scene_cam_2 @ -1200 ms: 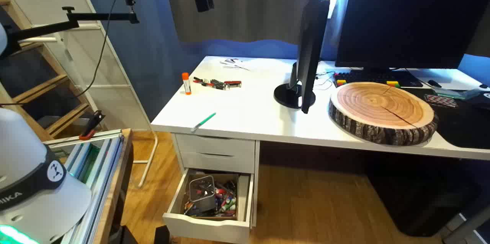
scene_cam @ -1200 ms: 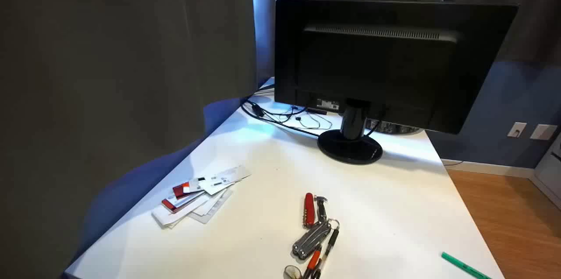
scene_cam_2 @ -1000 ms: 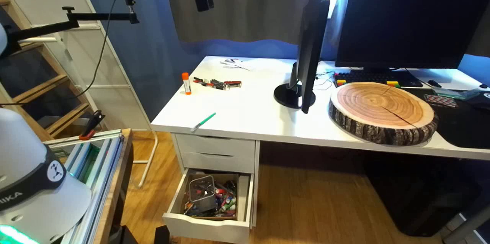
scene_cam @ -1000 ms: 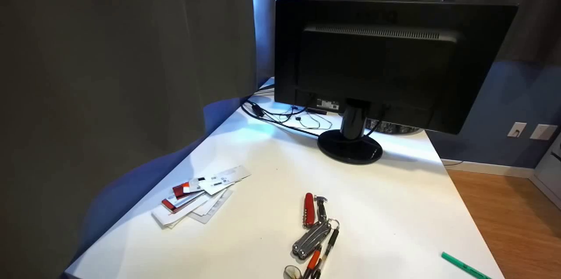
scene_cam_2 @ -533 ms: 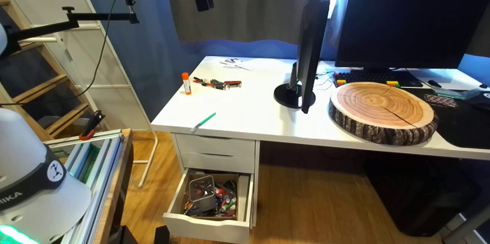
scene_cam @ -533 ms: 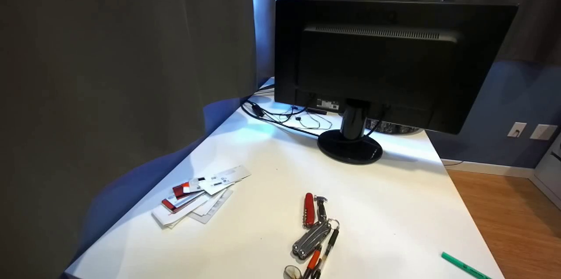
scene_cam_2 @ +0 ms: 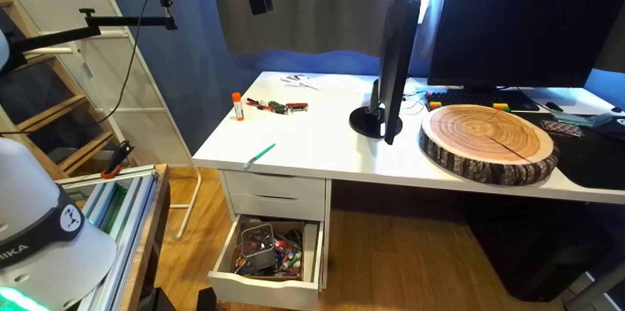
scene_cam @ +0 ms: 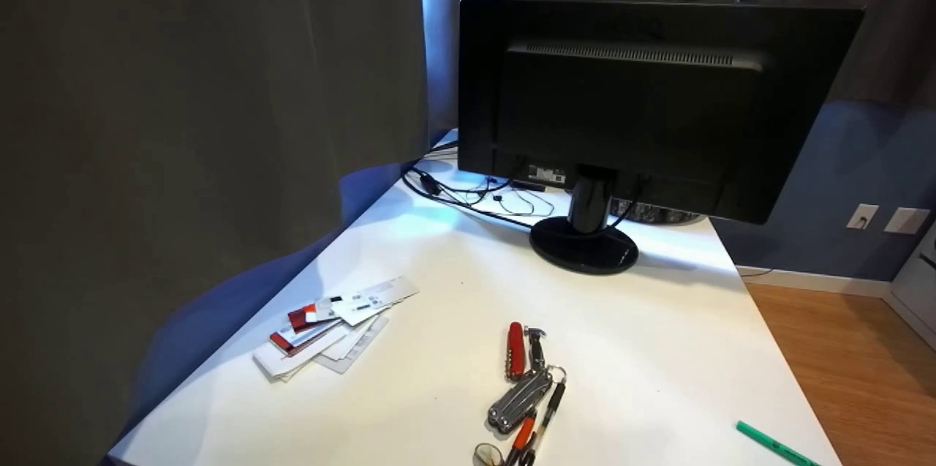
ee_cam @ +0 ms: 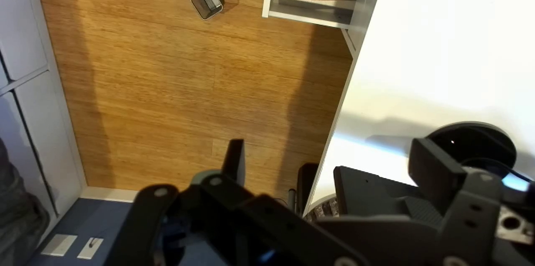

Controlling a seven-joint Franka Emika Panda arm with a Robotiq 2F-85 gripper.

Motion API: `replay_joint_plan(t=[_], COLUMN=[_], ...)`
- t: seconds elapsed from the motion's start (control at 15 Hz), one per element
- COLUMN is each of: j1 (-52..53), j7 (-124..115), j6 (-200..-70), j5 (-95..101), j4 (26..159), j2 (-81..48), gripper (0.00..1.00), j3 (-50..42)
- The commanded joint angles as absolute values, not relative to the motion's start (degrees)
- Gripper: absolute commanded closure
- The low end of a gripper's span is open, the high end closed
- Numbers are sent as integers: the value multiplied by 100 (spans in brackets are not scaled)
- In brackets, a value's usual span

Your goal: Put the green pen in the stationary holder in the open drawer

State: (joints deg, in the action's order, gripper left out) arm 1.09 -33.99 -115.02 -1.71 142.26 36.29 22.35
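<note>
Jaws: parted, empty, presumably to admit the thin, bright green pen (scene_cam: 775,444). Its position on the white surface (scene_cam: 643,371), near the edge, likely eases access.

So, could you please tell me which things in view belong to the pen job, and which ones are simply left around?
For the job:
green pen
open drawer
grey cup inside it, probably where the pen goes

Simply left around:
glue stick
papers
red pocket knife
folding tool
wood slice
</note>
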Motion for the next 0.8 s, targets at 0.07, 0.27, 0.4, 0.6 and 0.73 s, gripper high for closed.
replay_joint_plan(t=[0.07,0.27,0.4,0.6,0.73], j1=[239,258,393,627,838], j7=[-3468,-3135,-2895,-2671,-2616], j6=[-11489,-11326,-11452,-11726,-12085], j5=[-86,104,216,619,970], j4=[14215,13810,13642,13393,13140], j2=[3595,2727,2170,1341,673], gripper=[0,0,0,0,0], j3=[2124,2281,2385,2524,2620])
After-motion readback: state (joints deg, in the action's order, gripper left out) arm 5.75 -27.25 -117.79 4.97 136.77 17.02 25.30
